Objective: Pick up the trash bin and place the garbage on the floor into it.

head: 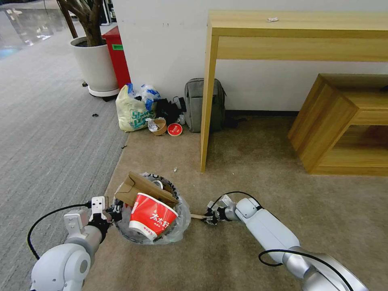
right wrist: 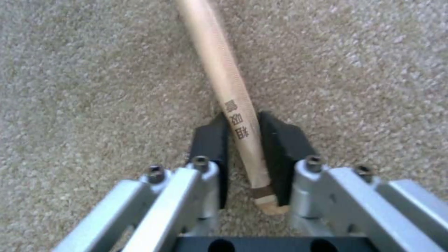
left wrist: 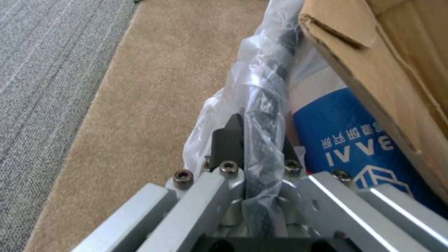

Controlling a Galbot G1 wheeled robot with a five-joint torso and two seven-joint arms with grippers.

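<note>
Wooden stick [right wrist: 236, 115] sits loosely between our right claw [right wrist: 247, 154] pads; may slip. Left claw [left wrist: 252, 140] clamps overfull bin [head: 178, 226] rim; cup [head: 151, 216] could spill.

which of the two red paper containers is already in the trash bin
The big red paper cup with white print, lying tilted in the trash bin the left hand holds. The small red one sits by the grey backpack.

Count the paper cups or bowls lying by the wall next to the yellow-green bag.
2: a brown bowl touching the shopping bag, and a red-lidded cup beside it, nearer the backpack. Others may be hidden behind.
</note>
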